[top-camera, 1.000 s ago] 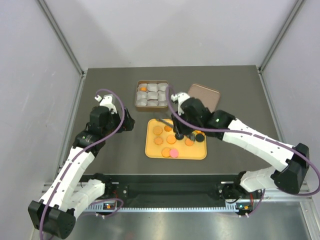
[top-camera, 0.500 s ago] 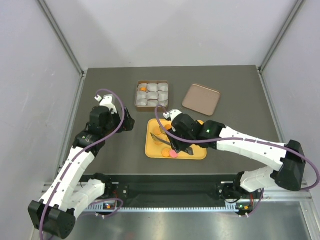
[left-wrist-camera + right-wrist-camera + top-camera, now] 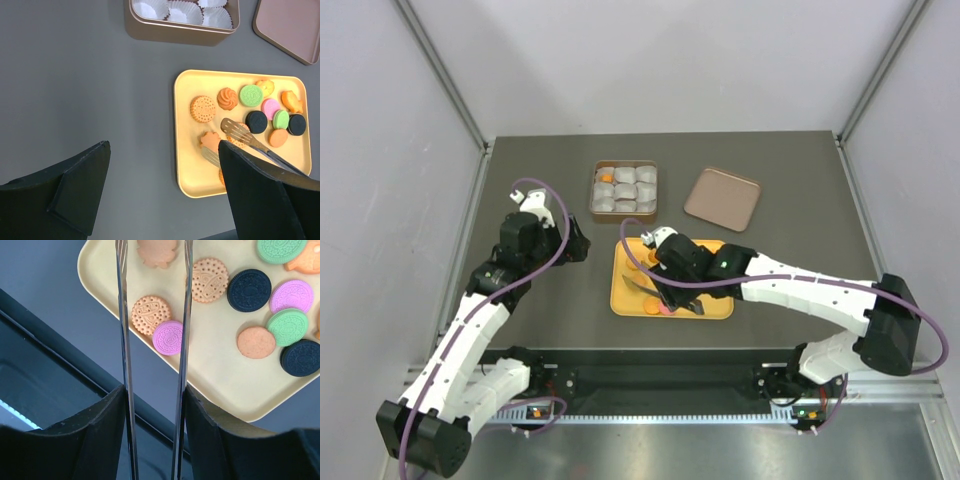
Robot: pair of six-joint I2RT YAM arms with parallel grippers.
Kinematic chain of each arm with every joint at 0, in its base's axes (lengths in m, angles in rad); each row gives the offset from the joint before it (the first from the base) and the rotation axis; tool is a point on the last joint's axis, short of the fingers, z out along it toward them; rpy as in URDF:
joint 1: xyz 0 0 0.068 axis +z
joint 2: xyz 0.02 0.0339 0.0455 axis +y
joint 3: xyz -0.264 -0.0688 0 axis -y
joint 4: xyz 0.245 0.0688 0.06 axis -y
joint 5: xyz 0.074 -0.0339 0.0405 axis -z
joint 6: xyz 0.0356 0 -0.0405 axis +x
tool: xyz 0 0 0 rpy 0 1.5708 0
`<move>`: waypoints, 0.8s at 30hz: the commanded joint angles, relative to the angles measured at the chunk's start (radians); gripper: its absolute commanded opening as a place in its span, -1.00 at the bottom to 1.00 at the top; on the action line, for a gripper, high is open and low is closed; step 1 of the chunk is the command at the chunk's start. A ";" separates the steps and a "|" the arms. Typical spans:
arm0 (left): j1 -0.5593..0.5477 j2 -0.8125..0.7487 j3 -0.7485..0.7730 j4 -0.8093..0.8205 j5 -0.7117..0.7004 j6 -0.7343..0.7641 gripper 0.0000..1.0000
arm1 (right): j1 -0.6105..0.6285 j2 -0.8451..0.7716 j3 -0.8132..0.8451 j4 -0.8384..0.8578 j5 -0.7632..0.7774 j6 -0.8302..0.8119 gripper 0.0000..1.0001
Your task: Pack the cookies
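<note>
Several cookies (image 3: 203,109) lie on a yellow tray (image 3: 720,310): orange, green, pink and black discs. My right gripper (image 3: 672,290) hangs over the tray's near part, holding metal tongs (image 3: 123,340). Both tong arms run between its fingers. The tong tips stand apart on either side of a flower-shaped orange cookie (image 3: 157,251); whether they touch it I cannot tell. A pink cookie (image 3: 168,337) lies just under the arms. My left gripper (image 3: 164,150) is open and empty over bare table, left of the tray.
A brown tin (image 3: 625,190) with white paper cups stands behind the tray, one orange cookie (image 3: 606,179) in its back left cup. Its lid (image 3: 722,198) lies to the right. Grey walls close in the table.
My right arm has moved toward the tray's near side, taking the tongs along. The tong arms have spread a little. The left arm has stayed still.
</note>
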 commanded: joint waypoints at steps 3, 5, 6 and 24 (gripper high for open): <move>0.003 0.006 0.009 0.017 0.008 0.010 0.87 | 0.021 0.013 -0.001 0.038 0.024 0.011 -0.04; 0.003 0.007 0.008 0.017 0.011 0.010 0.87 | 0.021 0.022 0.002 0.041 0.023 0.008 -0.04; 0.003 0.009 0.008 0.017 0.011 0.010 0.87 | 0.022 0.026 0.002 0.044 0.021 0.008 -0.04; 0.003 0.009 0.008 0.016 0.013 0.010 0.87 | 0.024 0.023 0.034 0.020 0.020 -0.002 -0.33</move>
